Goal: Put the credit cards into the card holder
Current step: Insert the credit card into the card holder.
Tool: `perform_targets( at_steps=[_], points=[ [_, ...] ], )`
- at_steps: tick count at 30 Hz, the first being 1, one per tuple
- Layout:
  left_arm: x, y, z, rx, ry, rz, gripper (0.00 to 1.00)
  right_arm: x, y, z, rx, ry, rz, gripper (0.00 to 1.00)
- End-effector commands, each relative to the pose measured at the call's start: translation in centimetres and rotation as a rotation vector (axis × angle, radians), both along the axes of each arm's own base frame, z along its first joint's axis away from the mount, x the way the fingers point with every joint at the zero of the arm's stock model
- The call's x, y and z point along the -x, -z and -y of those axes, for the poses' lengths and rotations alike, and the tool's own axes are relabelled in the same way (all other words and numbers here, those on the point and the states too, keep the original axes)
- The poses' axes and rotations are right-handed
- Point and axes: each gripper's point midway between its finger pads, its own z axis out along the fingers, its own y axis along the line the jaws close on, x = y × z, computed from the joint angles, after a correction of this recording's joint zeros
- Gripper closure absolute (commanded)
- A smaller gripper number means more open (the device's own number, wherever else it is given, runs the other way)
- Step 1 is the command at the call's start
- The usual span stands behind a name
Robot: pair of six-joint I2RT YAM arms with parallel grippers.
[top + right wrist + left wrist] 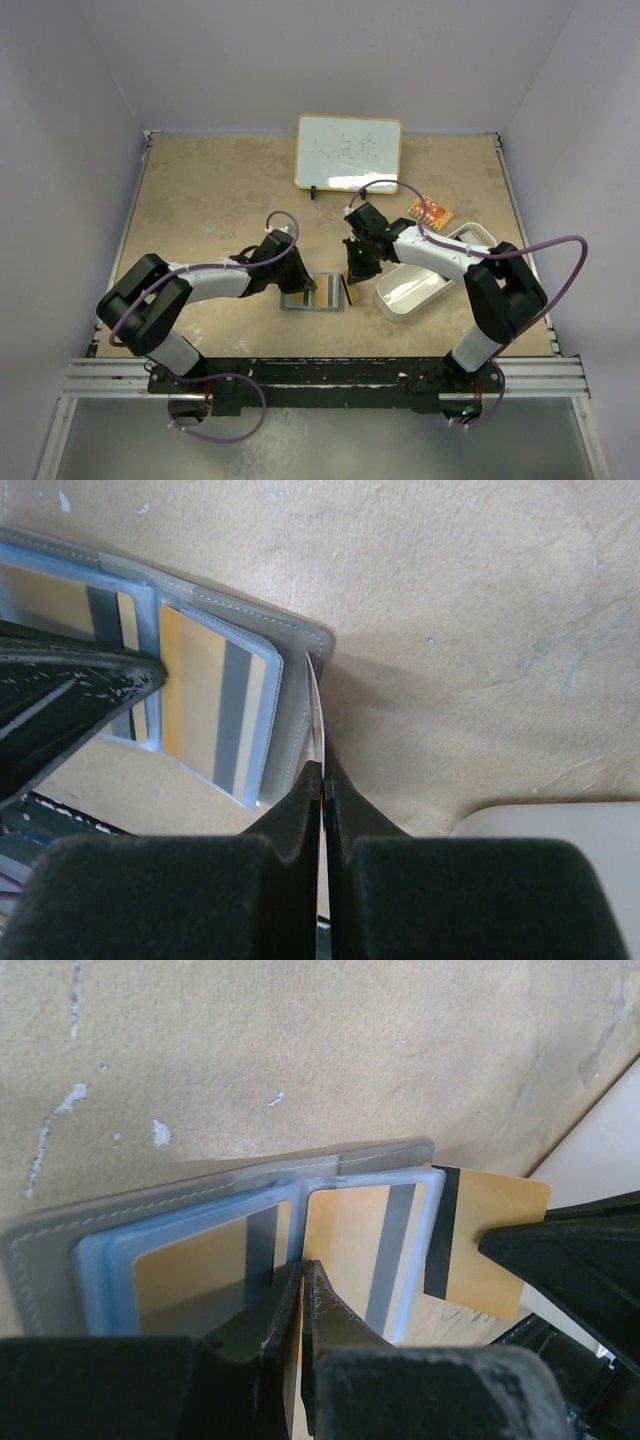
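Card holder: lay open at centre of tabletop, clear sleeves up, gold cards already behind them. Left jaws: pressed together at sleeve fold; could not tell whether a leaf was pinched. Right jaws: clamped on orange-gold card, striped end against holder's 3 o'clock edge. White tray: sat just beside, at 3 o'clock.

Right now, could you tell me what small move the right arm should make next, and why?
Probably slide the orange-gold card slightly further left into the clear sleeve of the card holder. The right jaws are shut on the card, all of it is still outside the sleeve's rim, and the left jaws are shut at the holder's fold.
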Motion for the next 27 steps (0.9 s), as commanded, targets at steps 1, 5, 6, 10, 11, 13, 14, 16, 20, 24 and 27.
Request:
perform_targets(
  at_steps=[1,5,6,10,11,13,14,16,20,24,27],
  points=[
    [-0.3,-0.7,1.5,0.054,0.012,0.006,1.00,-0.7,1.0,-0.2,0.011,0.002,0.018,1.00],
    [-0.3,-1.4,2.5,0.120,0.017,0.011,1.00,-0.7,1.2,-0.3,0.006,0.002,0.019,1.00],
    [-0.3,-1.6,2.7,0.137,0.015,0.011,1.00,-0.7,1.3,-0.3,0.006,0.002,0.018,1.00],
    [-0.5,-2.2,3.1,0.171,0.011,0.019,1.00,-0.4,1.5,-0.2,0.009,-0.001,0.009,1.00],
    [-0.5,-2.4,3.1,0.175,0.010,0.023,1.00,-0.4,1.6,-0.2,0.009,-0.003,0.007,1.00],
    [-0.5,-2.7,3.0,0.174,0.002,0.031,1.00,-0.3,1.6,-0.2,0.008,-0.007,0.000,1.00],
    [-0.6,-2.8,2.8,0.167,-0.002,0.034,1.00,-0.2,1.4,-0.3,0.003,-0.009,-0.005,1.00],
    [-0.5,-2.8,2.3,0.136,-0.010,0.035,1.00,-0.7,1.0,-0.3,0.017,-0.006,0.007,1.00],
    [-0.8,-3.7,0.9,0.066,-0.035,0.063,0.84,-1.5,-1.0,0.0,0.036,-0.008,0.052,1.00],
    [-1.5,-5.1,-1.1,0.027,-0.095,0.092,0.62,-2.1,-3.3,0.2,0.035,-0.008,0.102,1.00],
    [-2.2,-5.8,-3.0,0.006,-0.136,0.106,0.50,-2.7,-5.0,0.0,0.014,0.003,0.149,1.00]
  ],
)
